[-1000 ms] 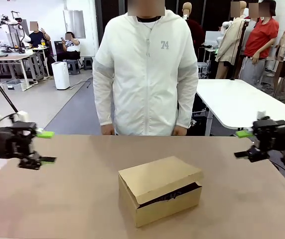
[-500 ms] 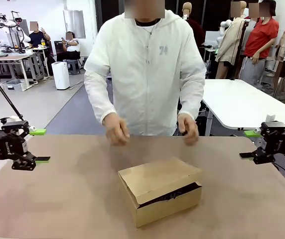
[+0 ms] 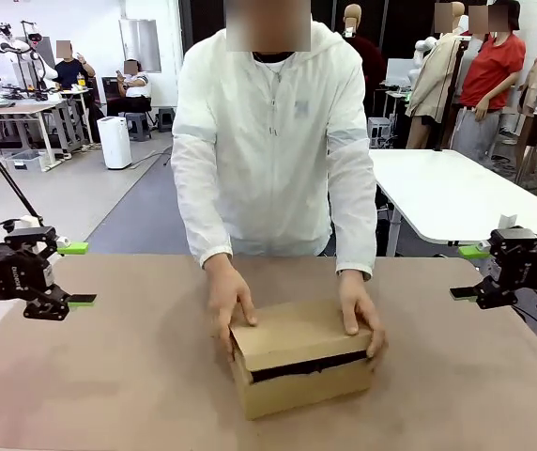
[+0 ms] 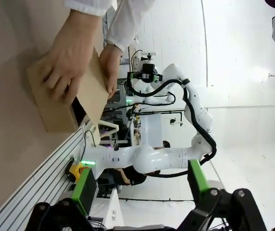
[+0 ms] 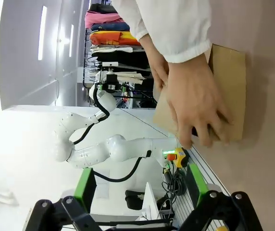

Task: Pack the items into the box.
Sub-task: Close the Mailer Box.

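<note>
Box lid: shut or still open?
Nearly shut: the person's hands press the lid of the box down, but a dark gap remains along its front edge.

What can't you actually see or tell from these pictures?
- Contents of the cardboard box: front view, the lid leaves a thin dark gap.
- Lid top: the person's hands cover parts of it.
- Box opening in the right wrist view: a hand hides it.
</note>
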Available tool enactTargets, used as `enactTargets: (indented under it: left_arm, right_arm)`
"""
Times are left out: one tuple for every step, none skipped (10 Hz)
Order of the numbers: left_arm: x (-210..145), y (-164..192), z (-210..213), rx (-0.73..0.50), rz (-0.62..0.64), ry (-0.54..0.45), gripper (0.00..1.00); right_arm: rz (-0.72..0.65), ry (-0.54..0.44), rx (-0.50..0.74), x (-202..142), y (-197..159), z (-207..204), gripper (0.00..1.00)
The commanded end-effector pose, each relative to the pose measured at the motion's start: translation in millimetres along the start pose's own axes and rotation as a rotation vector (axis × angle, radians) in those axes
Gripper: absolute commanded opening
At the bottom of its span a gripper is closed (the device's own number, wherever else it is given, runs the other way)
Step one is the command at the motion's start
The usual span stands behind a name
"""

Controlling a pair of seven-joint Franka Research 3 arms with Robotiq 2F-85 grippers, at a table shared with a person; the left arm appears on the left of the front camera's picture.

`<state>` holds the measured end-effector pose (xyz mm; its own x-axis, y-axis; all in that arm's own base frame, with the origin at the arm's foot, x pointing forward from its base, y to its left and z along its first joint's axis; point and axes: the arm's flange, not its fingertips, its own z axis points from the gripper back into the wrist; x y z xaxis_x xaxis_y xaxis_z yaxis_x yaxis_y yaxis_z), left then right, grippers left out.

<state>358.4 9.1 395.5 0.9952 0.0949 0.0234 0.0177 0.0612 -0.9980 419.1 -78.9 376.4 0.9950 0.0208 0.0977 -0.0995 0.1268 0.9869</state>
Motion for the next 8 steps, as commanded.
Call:
enactTargets:
  left_arm:
    - [-2.3,0.5,2.3,0.009,-0.016,0.0,1.0]
    - [-2.3,0.5,2.3,0.009,-0.016,0.0,1.0]
    - [-2.3,0.5,2.3,0.009,-0.016,0.0,1.0]
    - [-2.3,0.5,2.3,0.009,-0.016,0.0,1.0]
    - [-2.3,0.5,2.3,0.009,-0.016,0.0,1.0]
    - [-2.3,0.5,2.3,0.009,-0.016,0.0,1.0]
    - [-2.3,0.5,2.3,0.009,-0.016,0.0,1.0]
    - [-2.3,0.5,2.3,0.009,-0.016,0.0,1.0]
  right_arm:
    - [-0.003,0.002,-0.022,-1.2,2.3,-0.5,1.0]
    - [-0.003,0.002,-0.022,-1.2,2.3,-0.5,1.0]
    - [-0.003,0.002,-0.022,-1.2,2.3,-0.5,1.0]
    - [-0.003,0.002,-0.022,-1.2,2.3,-0.5,1.0]
    - [-0.003,0.002,-0.022,-1.2,2.3,-0.5,1.0]
    - [-0.003,0.002,-0.022,-1.2,2.3,-0.5,1.0]
    - [-0.003,0.002,-0.022,-1.2,2.3,-0.5,1.0]
    - [-0.003,0.002,-0.022,-1.2,2.3,-0.5,1.0]
